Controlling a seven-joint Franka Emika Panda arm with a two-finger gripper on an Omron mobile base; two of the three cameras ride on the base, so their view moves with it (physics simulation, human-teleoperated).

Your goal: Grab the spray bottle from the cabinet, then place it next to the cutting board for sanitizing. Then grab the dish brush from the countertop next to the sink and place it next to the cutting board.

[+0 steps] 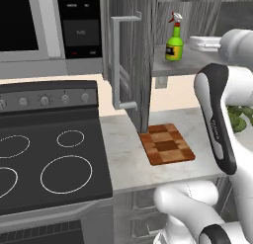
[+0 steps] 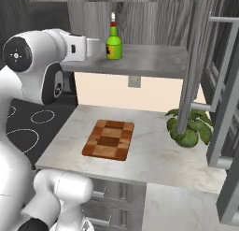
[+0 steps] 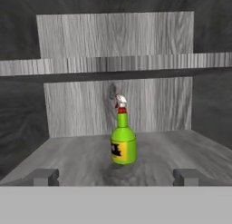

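Note:
The spray bottle [image 3: 123, 143] is green with a yellow-and-black label and a red trigger, and stands upright on the grey shelf [image 3: 77, 159] of the open cabinet [image 1: 129, 55]. My gripper [image 3: 117, 177] is open and faces the bottle from a short way off, with its fingertips [image 3: 44, 176] spread wide on either side and nothing between them. From the base the bottle [image 1: 174, 42] [image 2: 113, 43] shows on the shelf [image 2: 149, 61] beside my hand. The checkered cutting board [image 1: 167, 144] [image 2: 108, 140] lies on the countertop [image 2: 158, 160] below. The dish brush and sink are out of view.
The cabinet door with its bar handle [image 1: 116, 65] hangs open left of the board, and another open door [image 2: 224, 90] stands at the right. A leafy potted plant [image 2: 188, 127] sits right of the board. The black stovetop [image 1: 44, 164] lies to the left.

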